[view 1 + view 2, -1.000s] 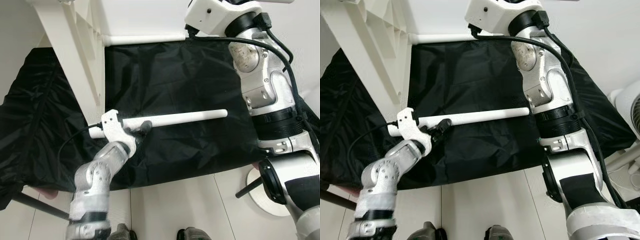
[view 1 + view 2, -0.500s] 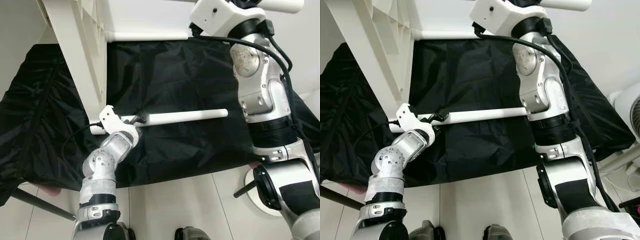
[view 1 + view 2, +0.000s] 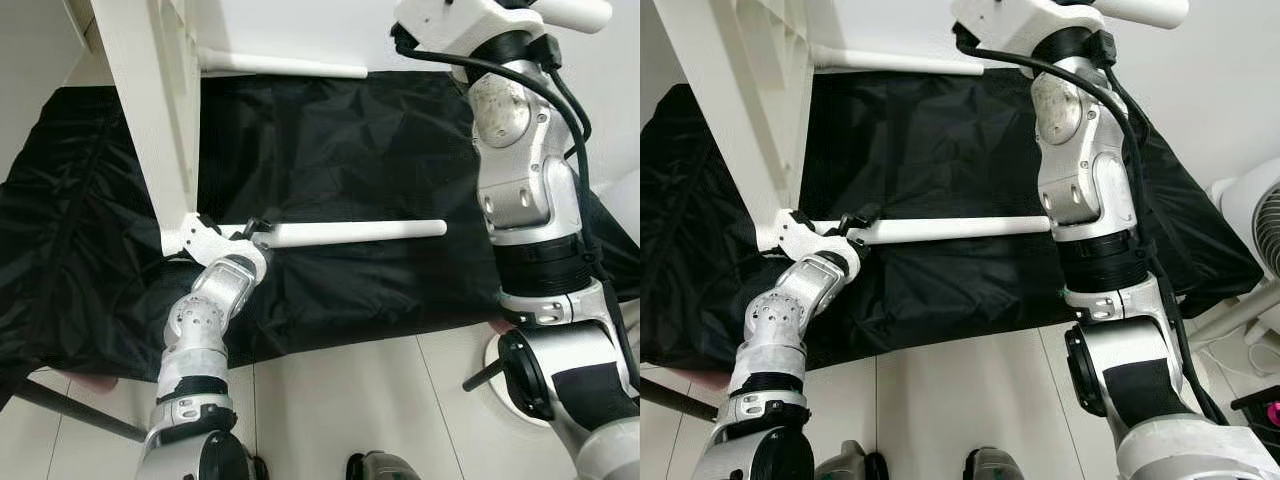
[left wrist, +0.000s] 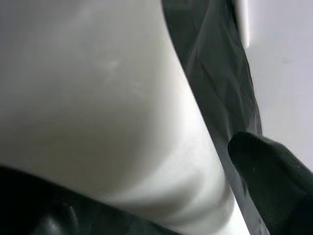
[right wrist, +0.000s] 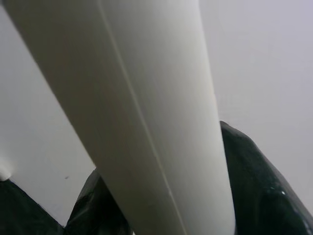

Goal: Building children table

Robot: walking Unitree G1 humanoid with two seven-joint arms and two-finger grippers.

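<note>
A white table leg lies level over the black sheet. My left gripper is open around its left end, close to the lower corner of the white table top, which stands on its edge. In the left wrist view there is a gap between the leg and a black finger. A second leg sticks out sideways from the table top higher up. My right arm is raised high, its gripper shut on a third white leg at the top right.
The black sheet covers a table ahead, its front edge above pale tiles. A white fan and its round base stand on the right. A dark bar crosses the lower left.
My left gripper has moved leftward along the leg, towards the table top's lower corner. The right arm stays raised. The camera has shifted a little.
</note>
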